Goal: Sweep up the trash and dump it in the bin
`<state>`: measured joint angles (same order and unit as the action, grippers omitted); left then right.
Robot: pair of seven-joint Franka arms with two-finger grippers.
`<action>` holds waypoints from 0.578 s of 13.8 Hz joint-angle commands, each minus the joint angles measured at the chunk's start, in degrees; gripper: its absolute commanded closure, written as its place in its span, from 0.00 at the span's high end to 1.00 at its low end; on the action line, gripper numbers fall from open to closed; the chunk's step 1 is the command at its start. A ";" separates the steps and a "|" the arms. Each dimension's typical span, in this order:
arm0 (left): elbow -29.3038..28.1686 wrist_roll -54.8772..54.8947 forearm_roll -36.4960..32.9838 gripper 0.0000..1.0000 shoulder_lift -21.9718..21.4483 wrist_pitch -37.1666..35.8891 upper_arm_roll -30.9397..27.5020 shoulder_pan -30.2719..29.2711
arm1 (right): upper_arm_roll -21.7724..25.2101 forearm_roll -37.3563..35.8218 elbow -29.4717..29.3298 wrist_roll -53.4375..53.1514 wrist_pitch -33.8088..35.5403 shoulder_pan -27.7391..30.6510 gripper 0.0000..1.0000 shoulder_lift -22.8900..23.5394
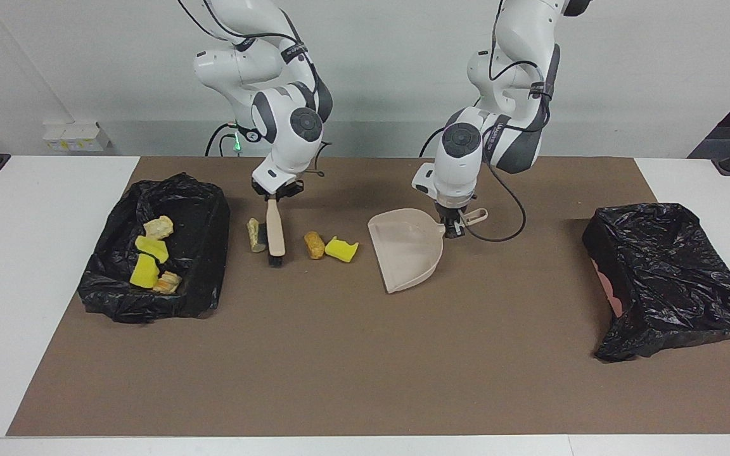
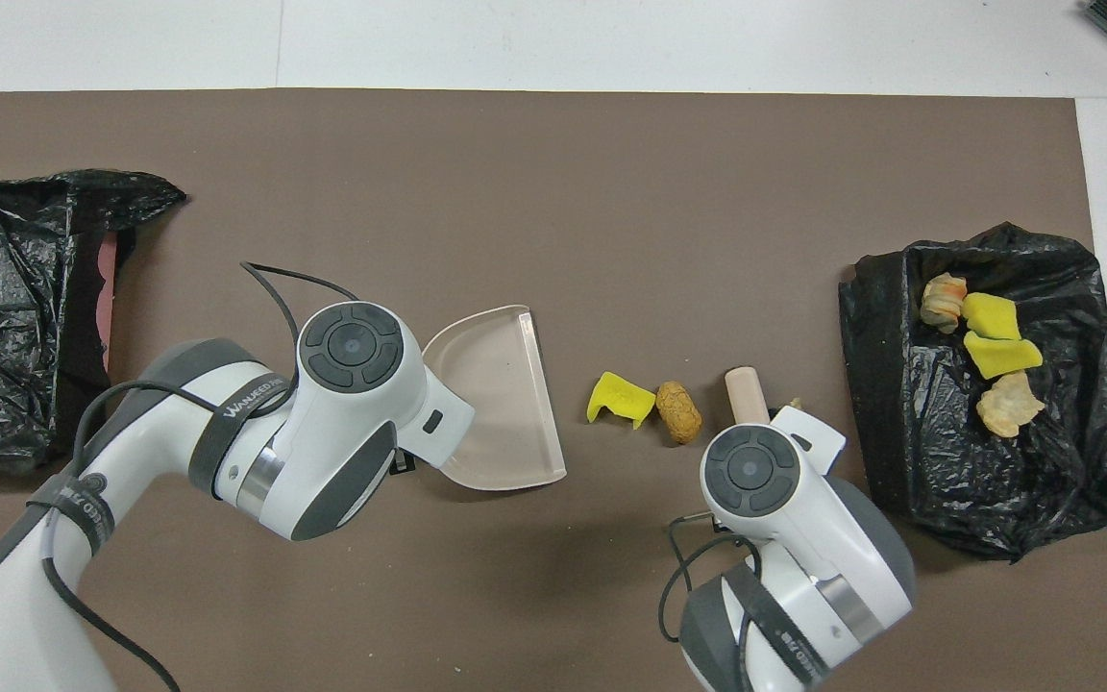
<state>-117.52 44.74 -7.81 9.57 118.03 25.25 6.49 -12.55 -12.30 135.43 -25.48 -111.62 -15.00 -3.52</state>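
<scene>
End effectors (image 1: 275, 193) (image 1: 452, 223) grip brush (image 1: 274, 234), dustpan (image 1: 406, 250); perhaps three lumps (image 1: 314, 245) loose.

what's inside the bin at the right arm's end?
In the black-lined bin: four trash pieces show, two yellow sponge bits, two pale rock-like chunks. Whatever lies under them or in the liner's folds is covered.

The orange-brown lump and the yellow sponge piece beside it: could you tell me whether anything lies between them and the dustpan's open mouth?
Nothing visible does. Only bare brown mat separates the yellow sponge piece and the orange-brown lump from the dustpan.
</scene>
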 commanded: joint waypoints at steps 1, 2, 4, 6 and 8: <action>-3.15 0.96 -0.98 0.00 -2.36 1.94 -0.64 0.63 | -0.11 7.00 -4.46 3.51 -0.88 -1.95 0.00 3.07; -3.41 0.96 -0.89 0.00 -2.53 2.11 -0.64 0.63 | -0.11 9.64 -6.56 3.42 -0.09 -2.84 0.00 3.86; -3.42 0.96 -0.98 0.00 -2.53 2.11 -0.64 0.63 | -0.19 10.54 -9.82 3.60 3.06 -3.46 0.00 3.78; -3.50 1.05 -0.98 0.00 -2.53 1.94 -0.64 0.46 | 0.07 10.54 -13.68 3.60 8.85 -2.59 0.00 2.47; -3.51 1.23 -0.98 0.00 -2.54 2.02 -0.64 0.63 | 0.33 10.54 -13.44 2.90 11.59 0.30 0.00 -0.60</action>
<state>-118.50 44.95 -7.81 9.17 118.73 25.21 6.49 -12.32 -3.30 122.36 -24.25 -102.83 -17.91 -1.36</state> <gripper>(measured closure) 0.674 0.744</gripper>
